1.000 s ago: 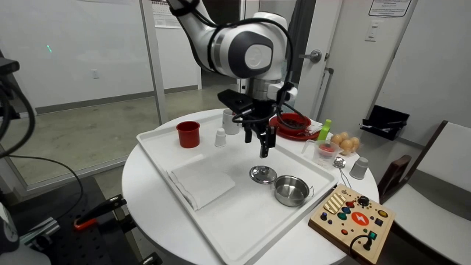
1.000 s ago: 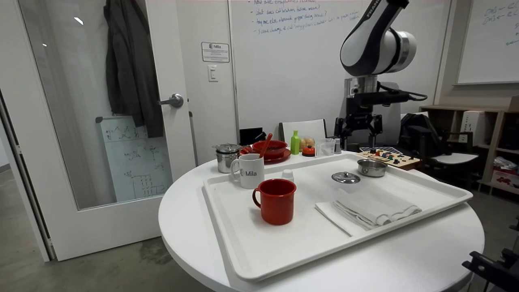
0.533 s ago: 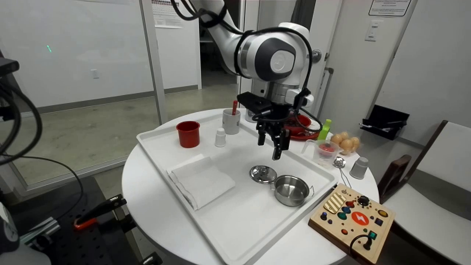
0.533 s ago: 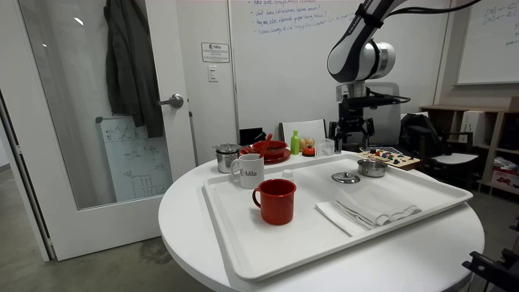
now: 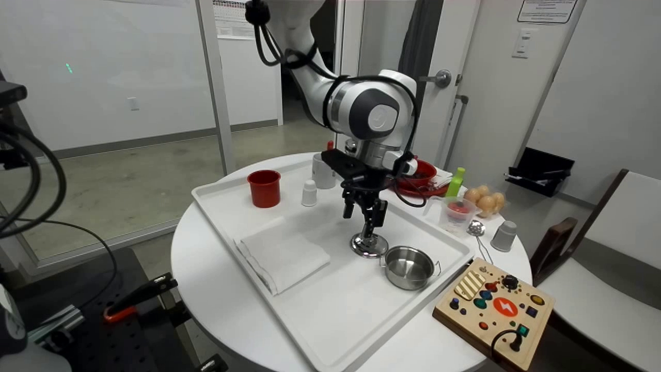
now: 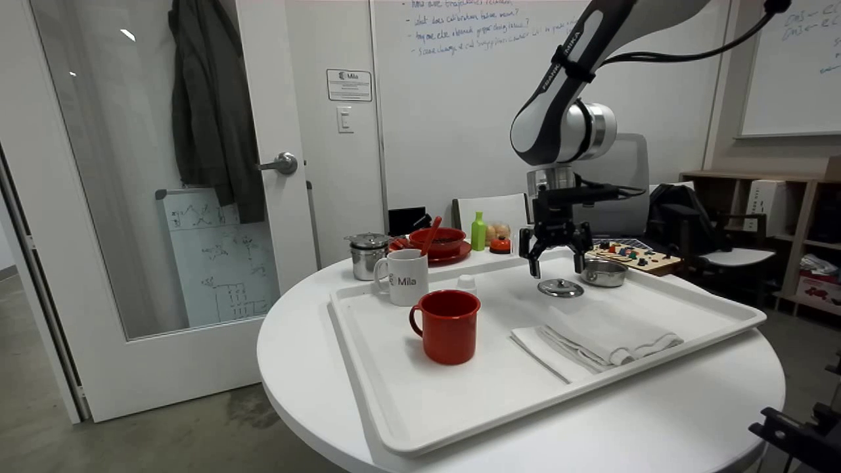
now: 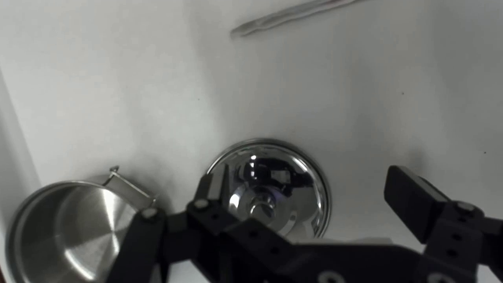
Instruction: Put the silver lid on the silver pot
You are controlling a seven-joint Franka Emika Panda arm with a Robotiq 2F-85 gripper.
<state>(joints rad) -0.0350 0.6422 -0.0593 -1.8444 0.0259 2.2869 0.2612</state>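
The silver lid lies flat, knob up, on the white tray. It also shows in an exterior view and in the wrist view. The silver pot stands upright and uncovered right beside it, also seen in an exterior view and the wrist view. My gripper is open and empty, pointing down a little above the lid. In the wrist view the gripper has its left finger over the lid's left part and its right finger beyond the lid's right edge.
The tray also bears a folded cloth, a red mug, a white mug and a small white cup. A measuring cup and a wooden button board stand beyond the tray's edge.
My gripper has come down toward the lid, drifting left in an exterior view over the second. It stays open. The lid and the pot have not moved.
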